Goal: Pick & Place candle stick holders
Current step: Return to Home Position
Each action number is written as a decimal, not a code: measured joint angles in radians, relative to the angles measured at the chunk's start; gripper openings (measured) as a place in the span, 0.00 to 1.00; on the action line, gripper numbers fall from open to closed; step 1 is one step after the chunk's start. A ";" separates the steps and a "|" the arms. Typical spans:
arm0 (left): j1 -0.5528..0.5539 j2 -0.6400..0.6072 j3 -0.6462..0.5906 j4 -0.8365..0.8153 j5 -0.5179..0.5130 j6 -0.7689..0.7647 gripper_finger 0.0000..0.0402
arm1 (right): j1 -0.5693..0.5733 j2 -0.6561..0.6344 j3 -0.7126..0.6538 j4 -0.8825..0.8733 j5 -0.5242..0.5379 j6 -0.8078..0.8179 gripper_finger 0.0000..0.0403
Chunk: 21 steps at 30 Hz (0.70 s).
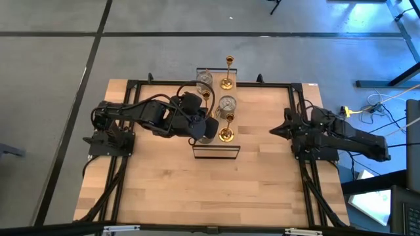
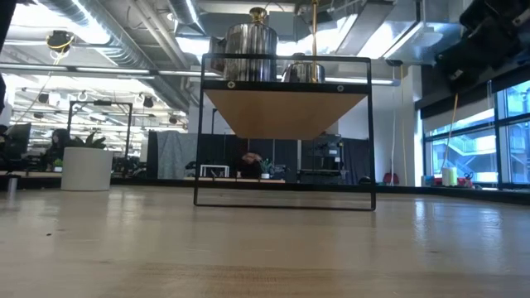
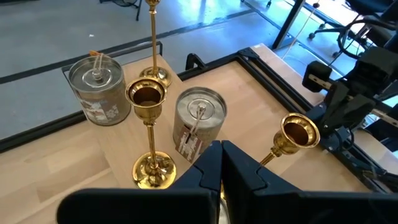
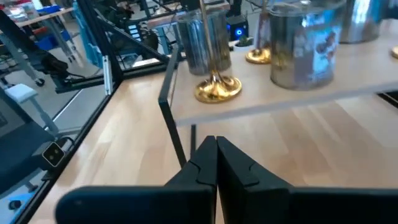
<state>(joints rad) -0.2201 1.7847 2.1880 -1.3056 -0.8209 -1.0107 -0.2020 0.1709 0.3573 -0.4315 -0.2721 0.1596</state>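
Observation:
A small wooden shelf on a black wire frame (image 1: pixel 215 152) stands mid-table. On its top stand three slim gold candlesticks (image 1: pixel 228 72) (image 1: pixel 205 96) (image 1: pixel 226 129) and three squat silver holders (image 1: pixel 204 77) (image 1: pixel 227 103), each resting on its base. My left gripper (image 3: pixel 221 163) hovers shut above the shelf's near left part, beside a silver holder (image 3: pixel 199 119) and close to the nearest gold candlestick (image 3: pixel 297 134). It holds nothing. My right gripper (image 4: pixel 216 148) is shut and pulled back at the table's right side (image 1: pixel 277 131), facing the shelf and the gold base (image 4: pixel 217 89).
The black frame rails (image 1: pixel 298 98) run along the table's sides. A white pot with a green plant (image 2: pixel 87 168) stands beyond the table at the left of the low view. Bare wooden tabletop (image 1: pixel 210 190) lies between the shelf and the near edge.

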 joint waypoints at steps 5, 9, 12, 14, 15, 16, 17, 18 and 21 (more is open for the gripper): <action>0.009 0.000 0.000 0.000 -0.003 0.010 0.00 | 0.000 -0.095 -0.015 -0.018 0.027 0.040 0.00; 0.015 0.000 0.000 0.000 -0.003 0.012 0.00 | 0.000 -0.154 -0.034 -0.021 0.088 0.097 0.00; 0.015 0.000 0.000 0.001 -0.004 0.018 0.00 | 0.000 -0.171 -0.054 -0.019 0.113 0.130 0.00; 0.015 0.000 0.000 0.001 -0.004 0.018 0.00 | 0.000 -0.171 -0.065 -0.017 0.115 0.141 0.00; 0.015 0.000 0.000 0.001 -0.003 0.018 0.00 | 0.000 -0.171 -0.075 0.001 0.115 0.144 0.00; 0.015 0.000 0.000 0.001 -0.003 0.018 0.00 | 0.000 -0.171 -0.088 0.013 0.116 0.154 0.00; 0.015 0.000 0.000 0.001 0.000 0.018 0.00 | 0.000 -0.171 -0.102 0.018 0.124 0.170 0.00; 0.015 0.000 0.000 0.001 0.002 0.018 0.00 | 0.000 -0.171 -0.117 0.033 0.130 0.179 0.00; 0.015 0.000 0.000 0.001 0.002 0.018 0.00 | 0.000 -0.171 -0.161 0.105 0.131 0.212 0.00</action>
<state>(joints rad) -0.2047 1.7847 2.1880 -1.3048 -0.8189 -0.9924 -0.2020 -0.0006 0.1959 -0.3269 -0.1413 0.3715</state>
